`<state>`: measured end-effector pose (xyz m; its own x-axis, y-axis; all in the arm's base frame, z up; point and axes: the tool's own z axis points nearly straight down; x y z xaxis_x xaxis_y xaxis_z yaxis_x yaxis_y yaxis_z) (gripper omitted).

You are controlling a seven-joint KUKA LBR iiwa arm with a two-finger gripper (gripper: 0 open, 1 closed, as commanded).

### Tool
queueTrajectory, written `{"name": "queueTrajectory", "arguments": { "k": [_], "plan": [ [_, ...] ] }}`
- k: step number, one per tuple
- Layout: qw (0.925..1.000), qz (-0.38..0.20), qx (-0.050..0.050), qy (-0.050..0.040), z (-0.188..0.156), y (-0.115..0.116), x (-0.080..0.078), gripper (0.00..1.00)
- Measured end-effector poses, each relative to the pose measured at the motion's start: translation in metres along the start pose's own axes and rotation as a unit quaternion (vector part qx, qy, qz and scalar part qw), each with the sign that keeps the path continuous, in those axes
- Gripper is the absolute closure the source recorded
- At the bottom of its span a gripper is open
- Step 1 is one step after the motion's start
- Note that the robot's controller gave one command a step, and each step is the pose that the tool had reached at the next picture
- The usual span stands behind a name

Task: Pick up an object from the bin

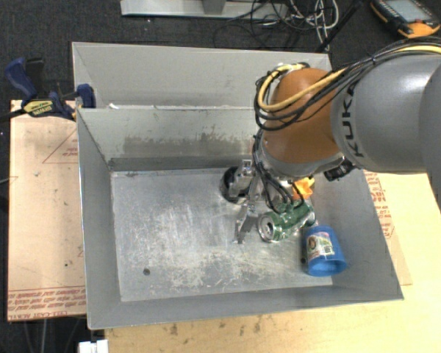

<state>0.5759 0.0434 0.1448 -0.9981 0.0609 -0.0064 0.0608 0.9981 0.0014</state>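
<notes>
Nearest the near wall of the bin (169, 241), right of centre, a blue cup (323, 252) lies on its side, its long axis running roughly near to far. Just beyond it to the far left lies a crushed green-and-silver can (285, 220). The can's long axis runs left to right, and its round silver end points left towards the gripper (245, 226). The gripper stands low over the bin floor, with the can just beside it on the right. Whether the gripper is apart or together cannot be told. A dark round thing (231, 185) lies just beyond the gripper.
</notes>
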Motion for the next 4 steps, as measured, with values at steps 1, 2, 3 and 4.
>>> {"name": "queueTrajectory", "arguments": {
  "k": [1,2,3,4],
  "plan": [
    [0.9958,-0.091,0.000,0.0027,0.013,-0.010,-0.026,0.00],
    [0.9961,-0.088,0.000,-0.0003,0.048,-0.045,-0.027,0.00],
    [0.9967,-0.080,-0.001,-0.0032,0.050,-0.048,-0.029,1.00],
    [0.9968,-0.080,-0.001,-0.0032,0.050,-0.048,-0.029,1.00]
  ]
}}
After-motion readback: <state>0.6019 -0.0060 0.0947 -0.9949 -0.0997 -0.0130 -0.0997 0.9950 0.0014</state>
